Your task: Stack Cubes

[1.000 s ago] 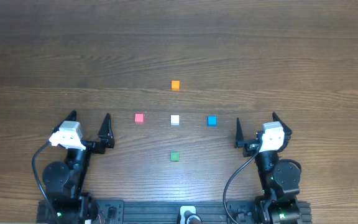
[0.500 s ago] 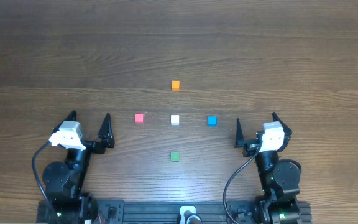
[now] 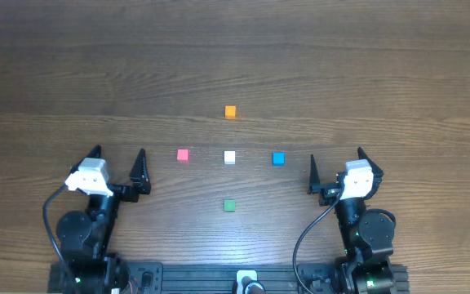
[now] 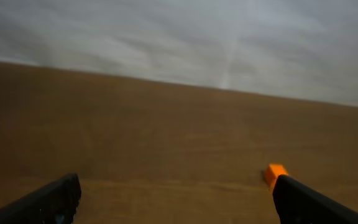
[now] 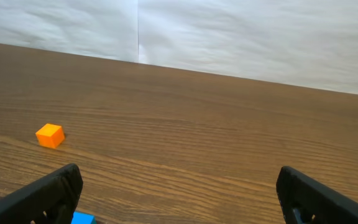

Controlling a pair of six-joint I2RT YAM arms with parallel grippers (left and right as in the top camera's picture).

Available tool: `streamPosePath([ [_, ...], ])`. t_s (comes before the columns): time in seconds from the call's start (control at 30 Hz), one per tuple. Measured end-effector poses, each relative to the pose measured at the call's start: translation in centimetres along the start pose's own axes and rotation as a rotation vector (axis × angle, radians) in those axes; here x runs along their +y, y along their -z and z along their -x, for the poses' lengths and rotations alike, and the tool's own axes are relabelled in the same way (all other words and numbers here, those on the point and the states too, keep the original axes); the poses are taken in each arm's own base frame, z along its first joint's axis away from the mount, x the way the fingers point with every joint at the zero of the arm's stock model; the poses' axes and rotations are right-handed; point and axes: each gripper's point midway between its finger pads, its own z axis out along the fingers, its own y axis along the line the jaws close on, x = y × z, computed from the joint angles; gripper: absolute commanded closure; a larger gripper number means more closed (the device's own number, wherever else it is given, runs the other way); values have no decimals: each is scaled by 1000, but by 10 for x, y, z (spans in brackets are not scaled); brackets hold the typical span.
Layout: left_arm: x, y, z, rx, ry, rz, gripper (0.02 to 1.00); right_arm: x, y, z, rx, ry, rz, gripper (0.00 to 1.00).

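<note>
1. The left claw (image 3: 118,150) is held level, well above the desk (image 3: 382,65), close to its own arm's base. Its two fingers are spread wide and hold nothing. I think it waits like this so it is ready to close on a cube.
2. The right claw (image 3: 336,154) does the same on the other side. Its fingers are also spread wide, with nothing between them. The two claws leave the middle of the desk free, so they do not bump each other.
3. The green cube (image 3: 229,206) sits between the two claws and is the nearest cube to the arms. Either claw could get to it.
4. A bit farther away, three cubes lie in a row: the pink cube (image 3: 183,154), the white cube (image 3: 230,157) and the blue cube (image 3: 278,158). The pink one is near the left claw, and the blue one is near the right claw.
5. The cubes are well apart and none touch. I think this leaves room for a finger to slip down on each side of a cube.
6. The orange cube (image 3: 230,112) is farthest away, in line with the white and green ones.
7. No cube sits on another, so the stack is not yet begun. The white cube is in the middle and may make a good bottom.
8. A pale wall (image 5: 260,43) stands past the far edge of the desk.
</note>
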Motion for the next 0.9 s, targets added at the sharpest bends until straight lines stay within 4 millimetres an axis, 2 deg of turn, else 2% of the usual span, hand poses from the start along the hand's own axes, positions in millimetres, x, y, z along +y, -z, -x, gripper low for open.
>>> streamPosePath([
  [0.1,-2,-4,-14,100,14,-5,20,0,0,0,0,0,0,9],
  [0.17,-8,-7,-15,172,21,-19,20,0,0,0,0,0,1,9],
  [0.3,-26,-17,8,316,30,-49,23,0,0,0,0,0,2,9],
  [0.4,-42,-33,32,425,30,-76,20,0,0,1,-4,0,1,7],
  [0.47,-54,-48,40,518,32,-89,23,0,0,0,-4,-1,1,9],
  [0.53,-64,-64,40,619,41,-95,20,0,0,0,-4,-1,1,7],
  [0.63,-79,-88,24,785,64,-89,23,0,0,0,-4,-1,1,7],
  [0.73,-87,-101,-4,935,79,-54,20,0,0,0,-4,0,0,9],
  [0.8,-90,-104,-30,1029,79,-14,20,0,0,0,-4,-1,0,7],
  [0.9,-91,-97,-67,1154,63,40,20,0,0,0,-4,0,0,9],
])
